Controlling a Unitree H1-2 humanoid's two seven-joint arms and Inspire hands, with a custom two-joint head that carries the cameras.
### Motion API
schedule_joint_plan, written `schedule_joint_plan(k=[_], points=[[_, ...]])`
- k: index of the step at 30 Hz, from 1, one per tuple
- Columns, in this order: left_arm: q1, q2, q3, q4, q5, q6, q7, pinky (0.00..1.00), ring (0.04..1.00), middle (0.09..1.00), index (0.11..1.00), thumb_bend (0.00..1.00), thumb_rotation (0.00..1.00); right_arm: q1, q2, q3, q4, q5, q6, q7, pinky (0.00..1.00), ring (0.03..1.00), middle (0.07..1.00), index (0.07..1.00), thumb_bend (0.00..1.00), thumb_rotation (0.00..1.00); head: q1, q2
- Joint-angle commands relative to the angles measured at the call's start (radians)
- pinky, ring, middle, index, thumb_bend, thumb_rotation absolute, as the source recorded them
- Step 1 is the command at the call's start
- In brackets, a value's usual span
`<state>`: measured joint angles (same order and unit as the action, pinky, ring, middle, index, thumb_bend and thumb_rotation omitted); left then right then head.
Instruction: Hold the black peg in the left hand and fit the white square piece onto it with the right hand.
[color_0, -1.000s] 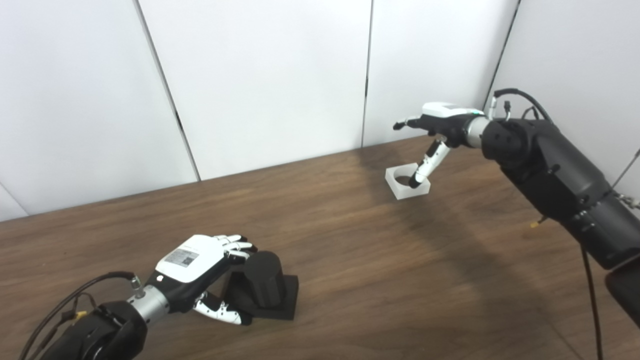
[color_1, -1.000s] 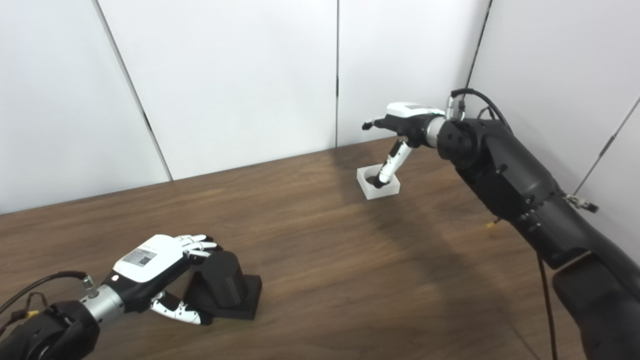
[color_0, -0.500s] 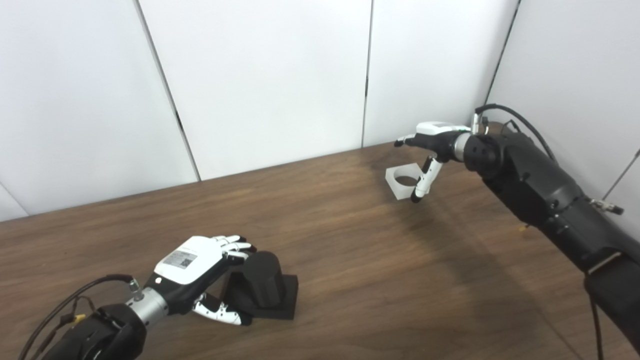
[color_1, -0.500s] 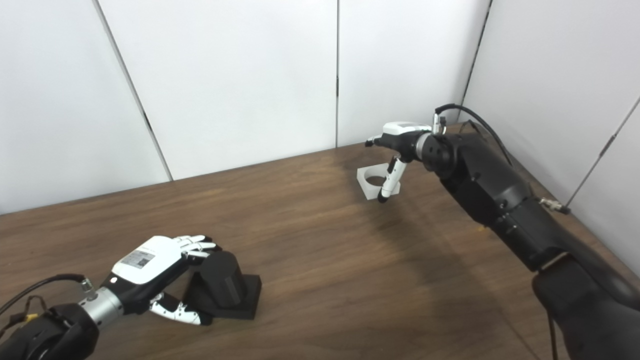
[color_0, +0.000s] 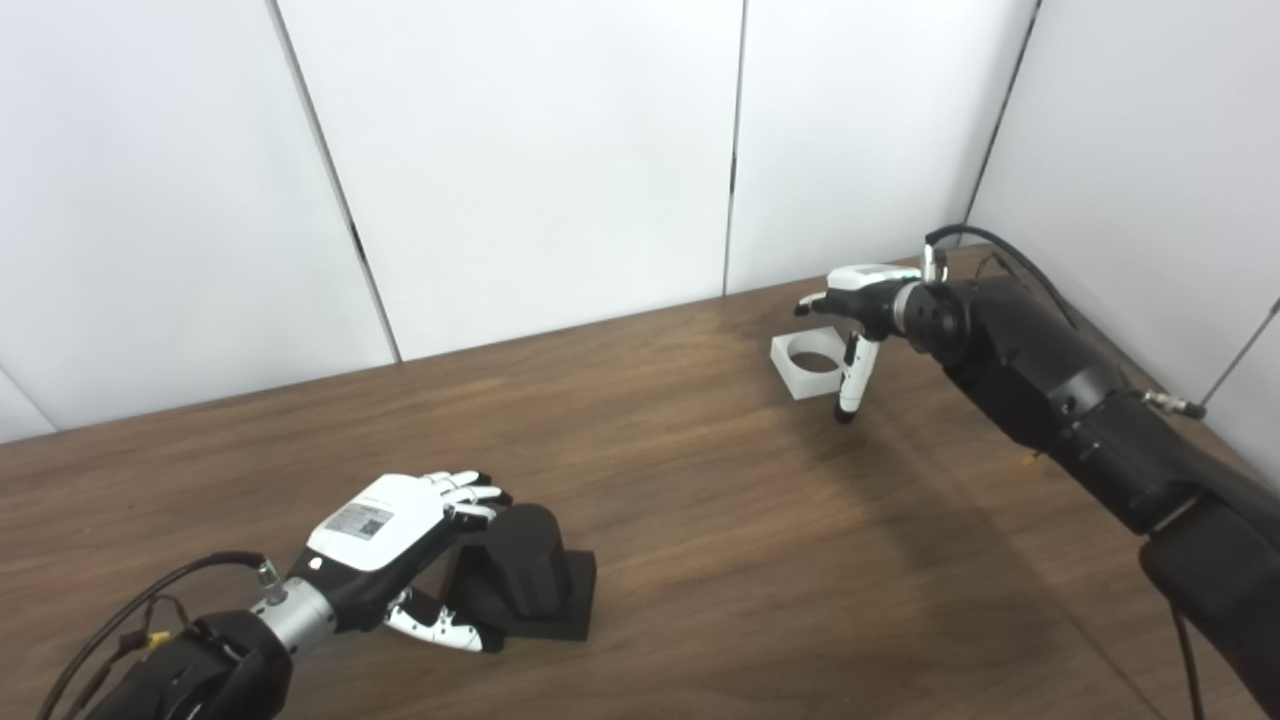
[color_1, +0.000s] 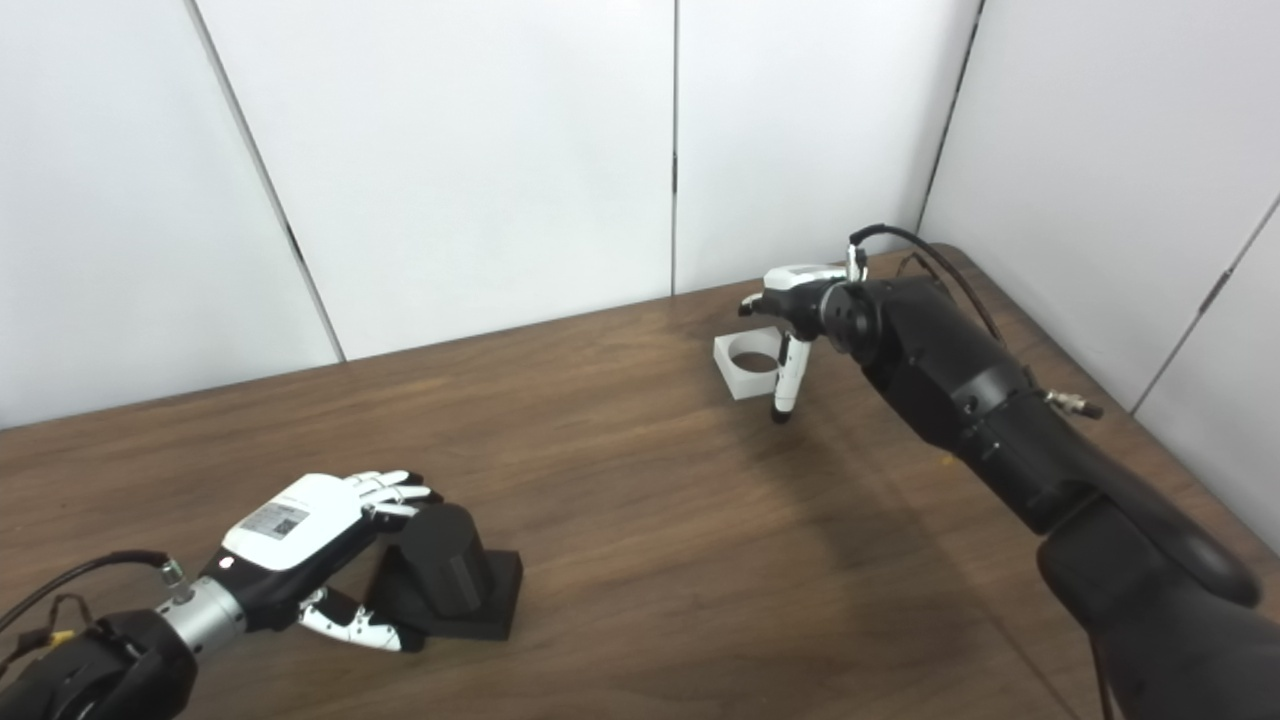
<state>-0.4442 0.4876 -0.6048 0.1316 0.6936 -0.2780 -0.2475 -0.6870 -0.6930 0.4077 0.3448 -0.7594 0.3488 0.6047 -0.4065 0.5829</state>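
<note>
The black peg (color_0: 527, 562), a thick cylinder on a square black base, stands on the table at the lower left. My left hand (color_0: 385, 530) is wrapped on it from the left, fingers against the cylinder's top and thumb along the base's front edge. The white square piece (color_0: 810, 366), with a round hole, lies flat at the far right of the table. My right hand (color_0: 858, 298) hovers open at its right side. One finger (color_0: 850, 385) points down just off the piece's near right corner, and the others reach over its far edge.
The brown wooden table (color_0: 700, 520) is bordered by white wall panels (color_0: 540, 150) at the back and right, close behind the white piece. My right forearm (color_0: 1050, 390) stretches low over the table's right side.
My right hand and arm have come down lower. The downward finger was above the white piece and now stands beside its near right corner. Left hand and peg are unmoved.
</note>
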Motion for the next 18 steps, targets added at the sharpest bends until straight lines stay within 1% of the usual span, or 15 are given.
schedule_joint_plan(k=[1,6,9,12,13,14,18], points=[[0.067,0.037,-0.051,0.026,0.057,0.003,-0.108,0.92,0.931,0.874,0.49,0.52,0.06,-0.056,-0.005,-0.003,-0.001,-0.023,-0.018,-0.038,0.9,0.954,0.958,0.918,0.88,0.15,0.0,0.002],[0.071,0.04,-0.049,0.018,0.058,0.0,-0.108,0.92,0.933,0.873,0.49,0.52,0.06,-0.052,0.004,0.018,0.022,-0.041,-0.02,-0.042,0.9,0.953,0.954,0.912,0.87,0.14,0.003,0.008],[0.072,0.041,-0.049,0.014,0.058,0.003,-0.113,0.92,0.936,0.873,0.49,0.52,0.06,-0.05,0.007,0.032,0.041,-0.052,-0.032,-0.055,0.89,0.951,0.951,0.896,0.86,0.14,0.006,0.012],[0.075,0.04,-0.046,0.013,0.053,0.001,-0.108,0.92,0.935,0.871,0.49,0.52,0.06,-0.045,0.009,0.047,0.061,-0.07,-0.051,-0.09,0.87,0.932,0.929,0.814,0.84,0.14,0.007,0.012],[0.075,0.039,-0.045,0.014,0.051,0.0,-0.107,0.92,0.932,0.869,0.49,0.52,0.06,-0.043,0.01,0.051,0.067,-0.076,-0.058,-0.103,0.84,0.917,0.911,0.766,0.83,0.14,0.007,0.012],[0.075,0.039,-0.045,0.013,0.051,0.002,-0.109,0.92,0.933,0.87,0.49,0.52,0.06,-0.04,0.012,0.053,0.073,-0.08,-0.065,-0.115,0.83,0.91,0.902,0.739,0.82,0.13,0.007,0.014],[0.073,0.039,-0.047,0.011,0.057,0.008,-0.115,0.92,0.936,0.873,0.49,0.52,0.06,-0.026,0.014,0.055,0.086,-0.094,-0.087,-0.163,0.8,0.877,0.861,0.66,0.79,0.11,0.01,0.016]])
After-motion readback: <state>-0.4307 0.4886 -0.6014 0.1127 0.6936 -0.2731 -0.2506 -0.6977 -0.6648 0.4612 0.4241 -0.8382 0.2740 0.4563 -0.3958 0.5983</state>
